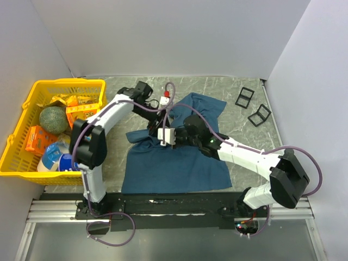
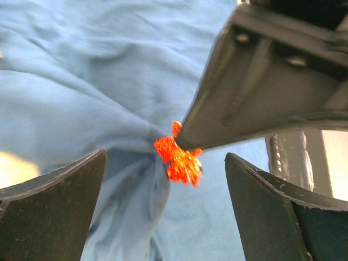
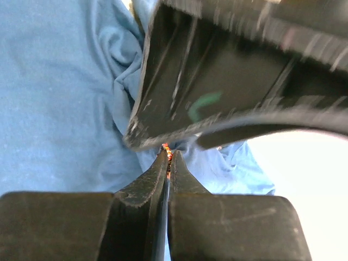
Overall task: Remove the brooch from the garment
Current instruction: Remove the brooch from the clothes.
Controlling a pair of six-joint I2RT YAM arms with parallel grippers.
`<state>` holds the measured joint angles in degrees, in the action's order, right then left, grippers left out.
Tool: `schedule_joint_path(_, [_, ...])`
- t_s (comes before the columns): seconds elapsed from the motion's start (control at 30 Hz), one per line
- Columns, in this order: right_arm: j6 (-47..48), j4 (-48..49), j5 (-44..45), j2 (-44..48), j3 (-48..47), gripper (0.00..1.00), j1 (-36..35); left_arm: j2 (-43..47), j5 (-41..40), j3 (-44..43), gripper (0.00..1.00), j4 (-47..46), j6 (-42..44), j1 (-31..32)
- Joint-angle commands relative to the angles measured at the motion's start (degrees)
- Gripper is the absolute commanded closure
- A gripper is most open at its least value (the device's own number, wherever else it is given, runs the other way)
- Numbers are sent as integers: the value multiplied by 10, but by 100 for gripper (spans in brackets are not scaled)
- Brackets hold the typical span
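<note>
R fingers (image 3: 145, 186): shut on small glittery orange-red brooch (image 2: 175, 156), to pull.
L fingers (image 2: 54, 209): wide open, flanking it.
Teal-blue cloth T-shirt (image 2: 81, 81): puckered there, pin prob. not out.

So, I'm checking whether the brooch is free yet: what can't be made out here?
Top view: the brooch is hidden beneath the left gripper and right gripper over the garment.
Left wrist view: the right gripper covers its upper part; its fastening is behind it, so pinned or loose cannot be told.
Right wrist view: only an orange sliver shows in the shut gripper; the blurred left gripper blocks the rest.
</note>
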<state>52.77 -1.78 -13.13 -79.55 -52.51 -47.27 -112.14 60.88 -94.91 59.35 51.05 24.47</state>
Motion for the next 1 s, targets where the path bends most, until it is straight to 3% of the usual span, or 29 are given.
schedule_joint_path(0.0, [-69, -11, -34, 9, -47, 100, 23, 102, -6, 39, 4, -108, -59, -12])
schedule_joint_path(0.17, [-142, -84, -93, 12, -86, 100, 78, 198, -62, 157, 4, -270, -141, -13])
schedule_joint_path(0.4, [-192, -223, -205, -14, -171, 100, 151, 281, -161, 192, 4, -308, -184, -13])
schedule_joint_path(0.53, [-217, -222, -244, -20, -170, 100, 162, 315, -169, 218, 4, -327, -191, -12])
schedule_joint_path(0.63, [-228, -234, -256, -26, -174, 100, 163, 322, -190, 216, 4, -329, -197, -13])
schedule_joint_path(0.77, [-230, -262, -250, -33, -189, 100, 163, 328, -283, 243, 4, -390, -266, -13])
schedule_joint_path(0.97, [-217, -297, -233, -5, -191, 100, 168, 352, -278, 281, 4, -435, -305, -13])
